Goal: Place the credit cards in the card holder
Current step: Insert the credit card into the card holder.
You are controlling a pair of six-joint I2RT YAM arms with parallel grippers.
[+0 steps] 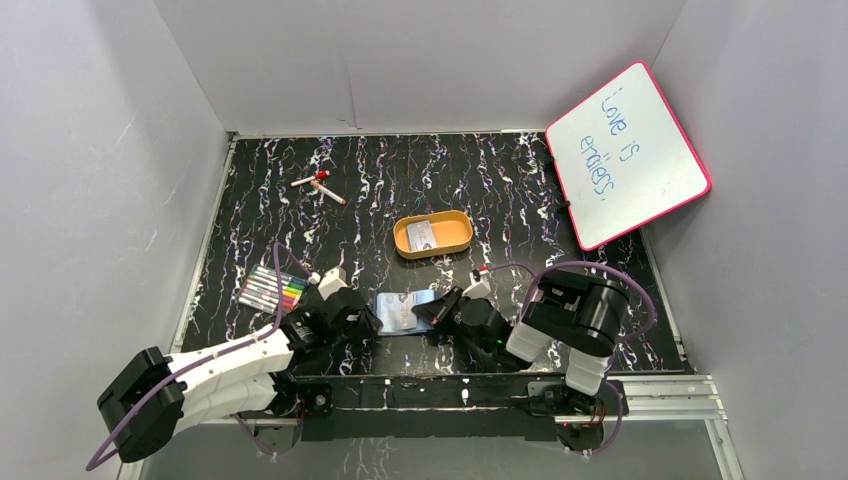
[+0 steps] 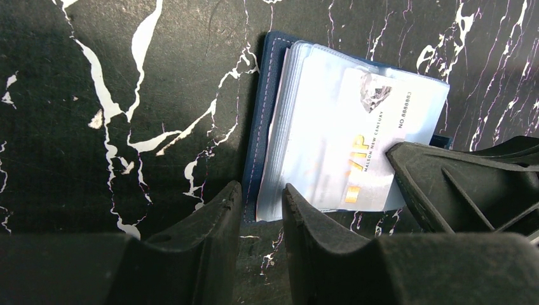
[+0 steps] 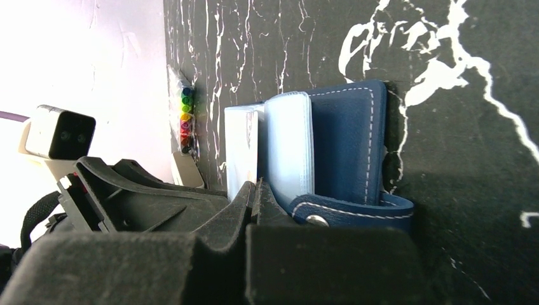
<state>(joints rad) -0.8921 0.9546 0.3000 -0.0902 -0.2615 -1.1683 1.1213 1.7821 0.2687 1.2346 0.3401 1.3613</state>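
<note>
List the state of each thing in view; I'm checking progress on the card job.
card holder: open, snap tab undone.
VIP card: lying on the holder's clear sleeves, pocketed or not unclear.
orange tray: holds one card.
whiteboard: written on.
left gripper: jaws apart over the holder's edge.
right gripper: shut, tip at the VIP card.

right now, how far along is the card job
Done: the card holder lies open between the arms. In hand: a VIP card sits at its clear sleeves, with the shut right tool at the card's edge and the left tool partly open at the holder's near edge. Left: seating that card fully, then another card waiting in the orange tray.
</note>
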